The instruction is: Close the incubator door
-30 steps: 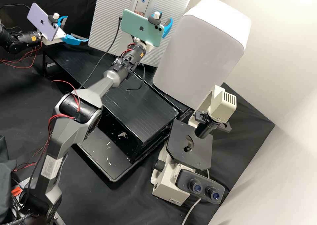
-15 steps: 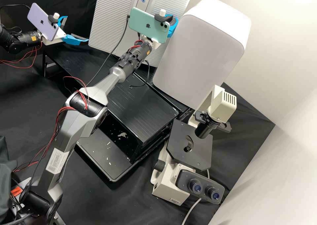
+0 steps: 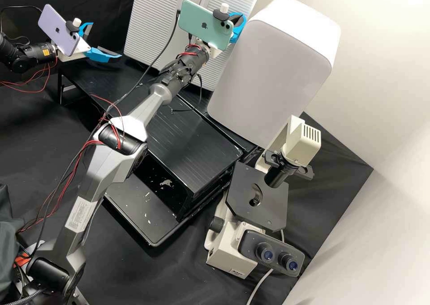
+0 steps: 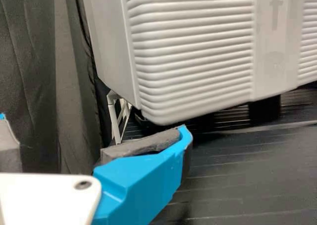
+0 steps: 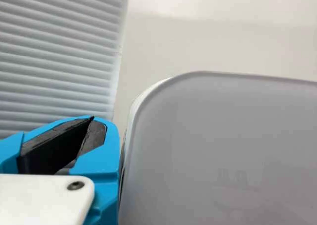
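Right pincer (image 3: 240, 23) pressed together, seemingly between ribbed incubator door (image 3: 156, 27) and rounded cabinet (image 3: 273, 72), left pincer (image 3: 106, 40) spread, far left

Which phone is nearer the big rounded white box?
The green phone, on the right arm; the purple phone, on the left arm, is farther from the box.

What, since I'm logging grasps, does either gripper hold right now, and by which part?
Nothing is held. The right gripper is shut with its fingertips together and nothing between them; the left gripper stands open and empty.
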Robot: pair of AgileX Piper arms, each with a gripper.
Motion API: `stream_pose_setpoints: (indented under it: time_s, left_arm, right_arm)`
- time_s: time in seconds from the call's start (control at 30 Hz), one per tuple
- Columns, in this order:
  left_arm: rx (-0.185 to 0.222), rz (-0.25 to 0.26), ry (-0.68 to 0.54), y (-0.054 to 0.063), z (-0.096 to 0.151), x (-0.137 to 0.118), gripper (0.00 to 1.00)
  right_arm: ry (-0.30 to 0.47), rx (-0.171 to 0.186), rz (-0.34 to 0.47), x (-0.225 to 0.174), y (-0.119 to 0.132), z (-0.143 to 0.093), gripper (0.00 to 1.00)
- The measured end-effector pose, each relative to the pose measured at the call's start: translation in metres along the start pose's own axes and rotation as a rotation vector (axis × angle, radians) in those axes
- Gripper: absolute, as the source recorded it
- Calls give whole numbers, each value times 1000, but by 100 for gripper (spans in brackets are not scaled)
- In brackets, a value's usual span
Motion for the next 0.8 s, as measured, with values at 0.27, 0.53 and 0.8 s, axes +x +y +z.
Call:
stream_pose_setpoints:
  time_s: [0.27,0.53,0.8]
  left_arm:
    - [0,0,0,0,0,0,100]
    - [0,0,0,0,0,0,100]
    - [0,0,0,0,0,0,100]
  right_arm:
    - [7,-39,10,1,0,-2,0]
    - [-2,-44,42,6,6,-17,0]
    - [25,-26,-10,-5,-2,-16,100]
